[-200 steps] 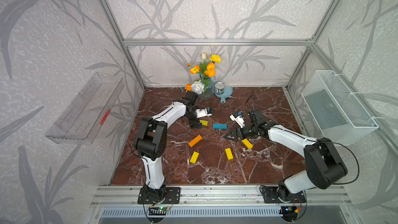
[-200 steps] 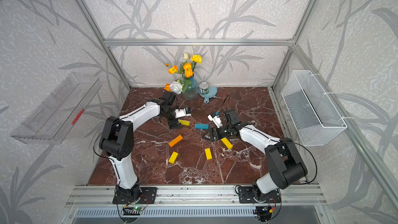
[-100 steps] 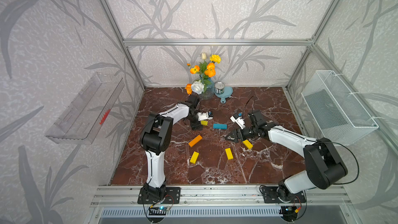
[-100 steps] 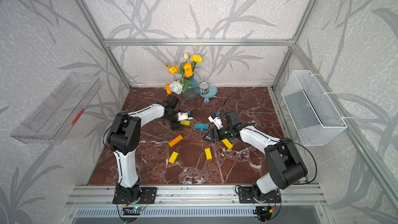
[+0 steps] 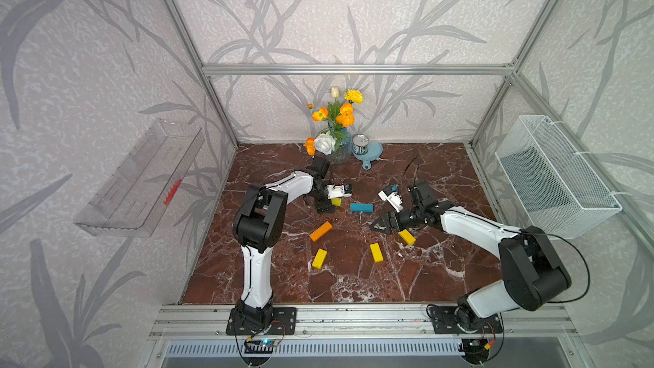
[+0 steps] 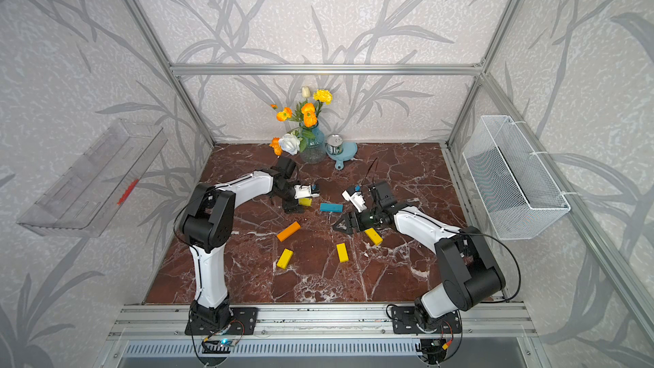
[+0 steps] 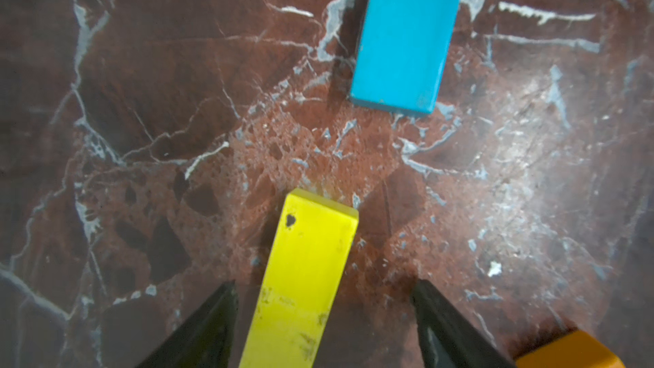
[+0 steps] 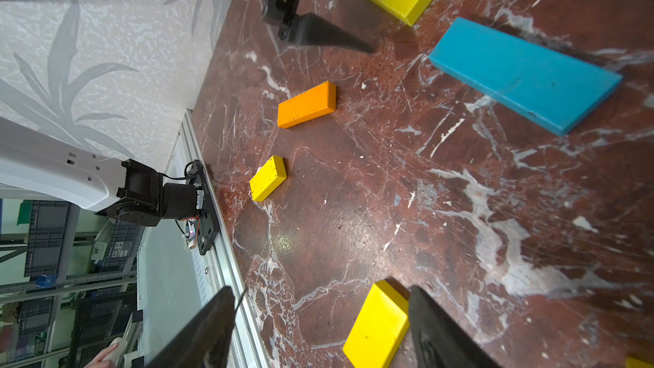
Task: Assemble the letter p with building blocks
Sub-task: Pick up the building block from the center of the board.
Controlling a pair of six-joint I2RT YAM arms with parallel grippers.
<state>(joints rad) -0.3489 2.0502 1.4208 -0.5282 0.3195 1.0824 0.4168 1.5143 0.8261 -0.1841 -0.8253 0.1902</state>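
On the marble table (image 7: 141, 136), a yellow block (image 7: 300, 277) lay flat between the parted jaws of the left gripper (image 7: 322, 284), with a gap on each side and nothing gripped. Its long axis ran out along the fingers toward the blue block (image 7: 407, 30) near ahead, so closing should pinch its width. Well apart, the right gripper (image 8: 321, 292) hung open and empty.

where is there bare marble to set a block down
Bare: the front strip between the rail and the nearest yellow block; the far right corner past the blue dish. Crowded: the middle, around the blue block and orange block.
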